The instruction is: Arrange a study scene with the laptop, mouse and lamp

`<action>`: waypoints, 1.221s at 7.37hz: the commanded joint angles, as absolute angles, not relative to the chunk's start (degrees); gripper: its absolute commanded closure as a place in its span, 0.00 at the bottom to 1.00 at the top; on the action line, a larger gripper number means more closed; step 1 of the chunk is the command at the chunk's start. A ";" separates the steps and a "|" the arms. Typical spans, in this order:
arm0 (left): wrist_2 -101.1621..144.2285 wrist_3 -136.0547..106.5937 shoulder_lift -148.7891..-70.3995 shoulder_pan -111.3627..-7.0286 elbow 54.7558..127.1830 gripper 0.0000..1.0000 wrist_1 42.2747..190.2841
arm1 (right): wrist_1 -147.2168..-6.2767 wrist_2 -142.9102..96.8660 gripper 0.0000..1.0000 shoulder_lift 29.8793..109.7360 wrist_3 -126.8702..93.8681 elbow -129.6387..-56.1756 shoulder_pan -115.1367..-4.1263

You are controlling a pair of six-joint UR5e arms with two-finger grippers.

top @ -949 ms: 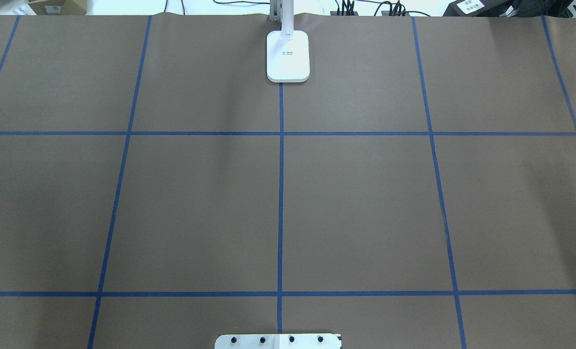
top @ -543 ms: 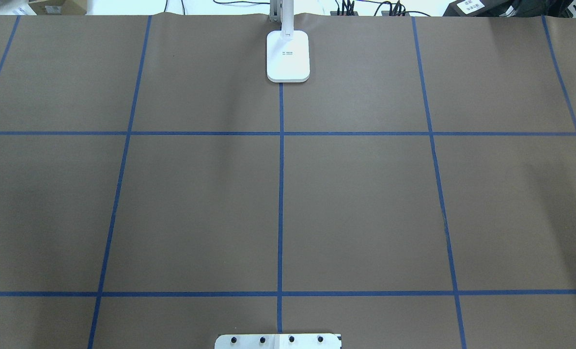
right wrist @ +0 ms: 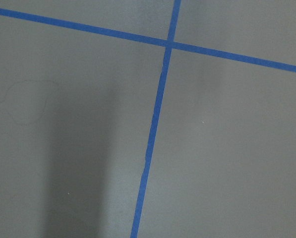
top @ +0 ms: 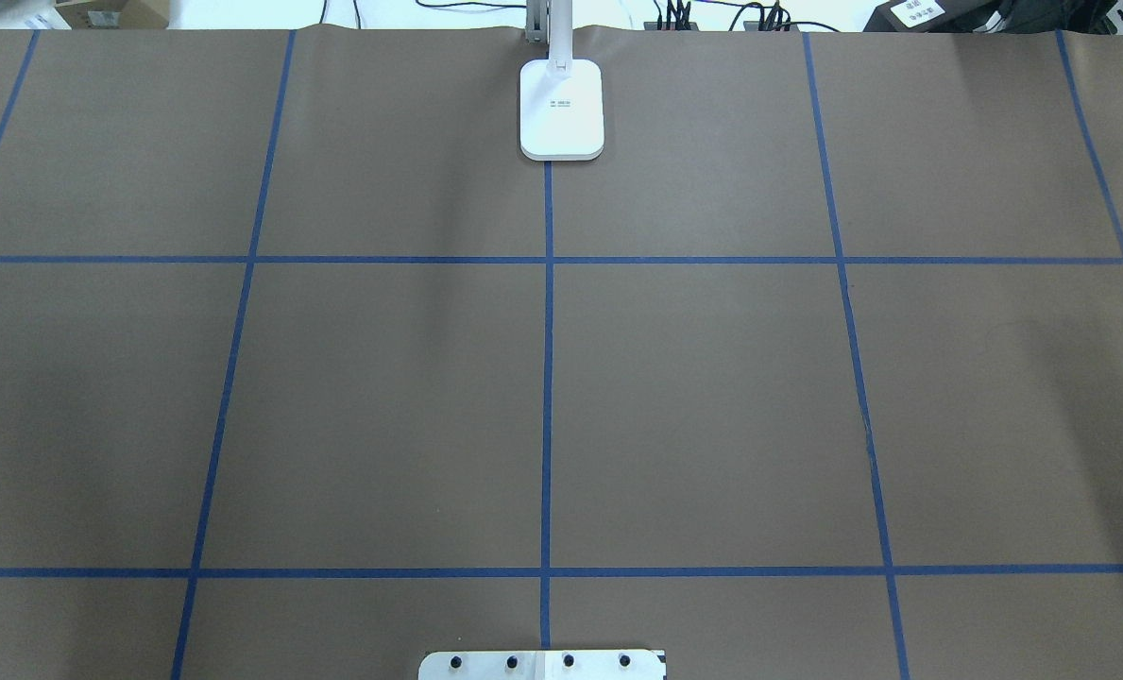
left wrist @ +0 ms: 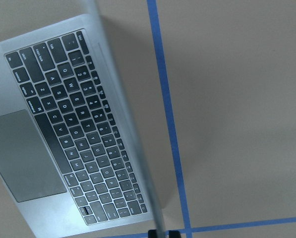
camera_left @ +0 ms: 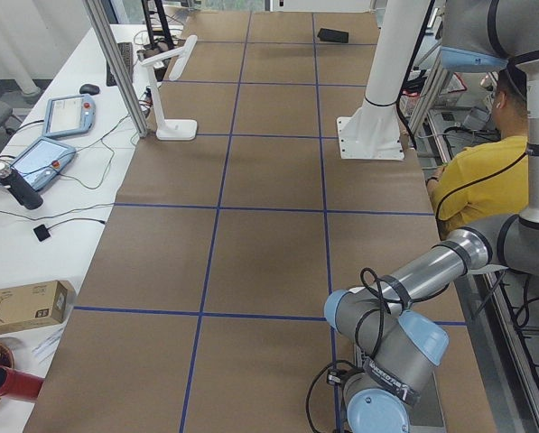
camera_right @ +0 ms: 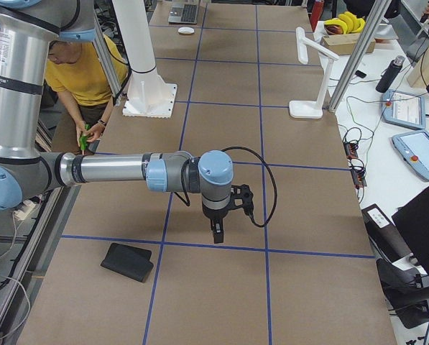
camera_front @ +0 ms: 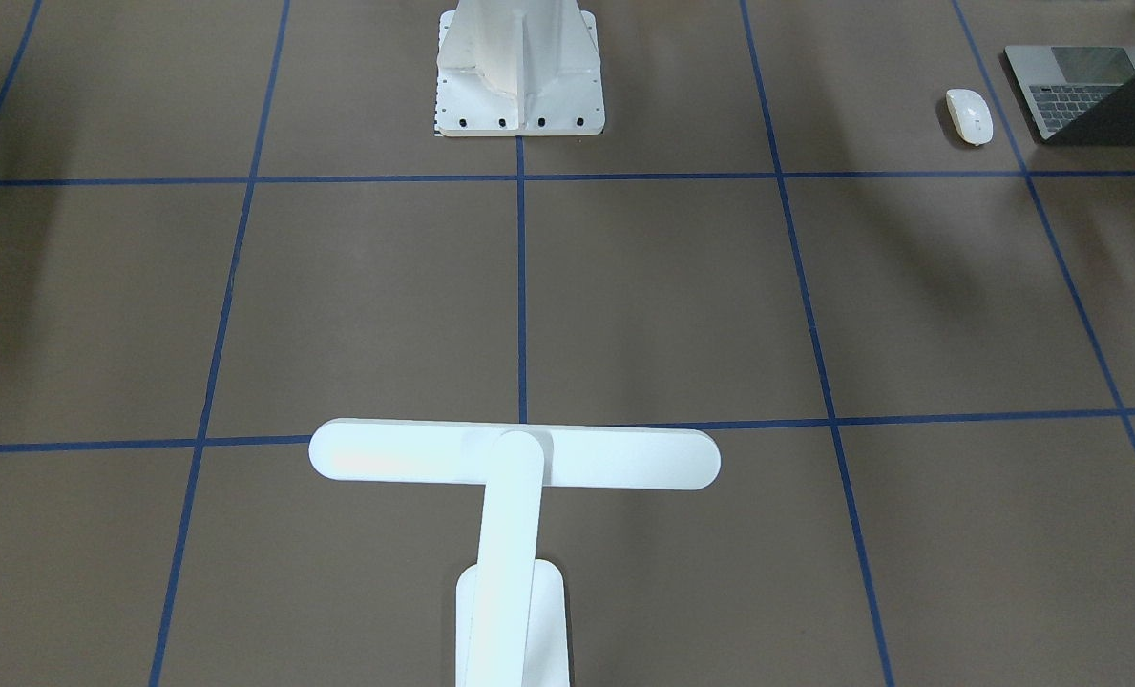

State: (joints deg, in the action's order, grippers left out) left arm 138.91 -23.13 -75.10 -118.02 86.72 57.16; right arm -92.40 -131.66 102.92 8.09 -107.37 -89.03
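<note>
The grey laptop [left wrist: 63, 144] lies open in the left wrist view, and its lid runs edge-on down the frame. My left gripper [left wrist: 162, 233] shows only as two dark fingertips close on either side of the lid's edge. The laptop [camera_front: 1087, 91] sits at the table's corner, with the white mouse [camera_front: 969, 115] beside it. The white lamp [camera_front: 514, 456] stands at the table's far middle edge, and its base [top: 562, 109] shows in the overhead view. My right gripper [camera_right: 216, 236] hangs over bare table, pointing down; I cannot tell whether it is open.
The white ribbed pedestal [camera_front: 519, 76] stands at the robot's side of the table. A flat black pad [camera_right: 131, 262] lies near my right arm. Brown paper with blue tape lines [top: 547, 378] covers the table. A person in yellow [camera_right: 77, 68] sits behind the robot.
Nothing on the table has moved in the overhead view. The faint shadow on the right side has not shifted either.
</note>
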 commanded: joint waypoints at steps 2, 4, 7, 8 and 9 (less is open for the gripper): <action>138.87 -23.81 -77.07 -117.86 92.62 1.00 51.71 | -92.37 -131.66 0.00 102.83 8.00 -107.40 -89.03; 139.39 -29.67 -82.33 -117.78 93.95 1.00 49.40 | -92.46 -131.66 0.00 102.74 8.00 -107.31 -89.03; 143.95 -40.58 -87.96 -115.86 97.20 1.00 49.92 | -92.46 -131.66 0.00 102.74 7.91 -107.05 -89.03; 146.31 -42.43 -89.72 -113.49 98.34 1.00 50.18 | -92.46 -131.66 0.00 102.74 7.91 -106.96 -89.03; 148.16 -46.11 -92.43 -111.03 98.44 1.00 50.27 | -92.46 -131.66 0.00 102.74 7.91 -106.88 -89.03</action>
State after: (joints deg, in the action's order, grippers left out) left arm 145.62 -42.04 -89.38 -113.94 97.78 50.09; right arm -92.46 -131.66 102.74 7.92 -106.99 -89.04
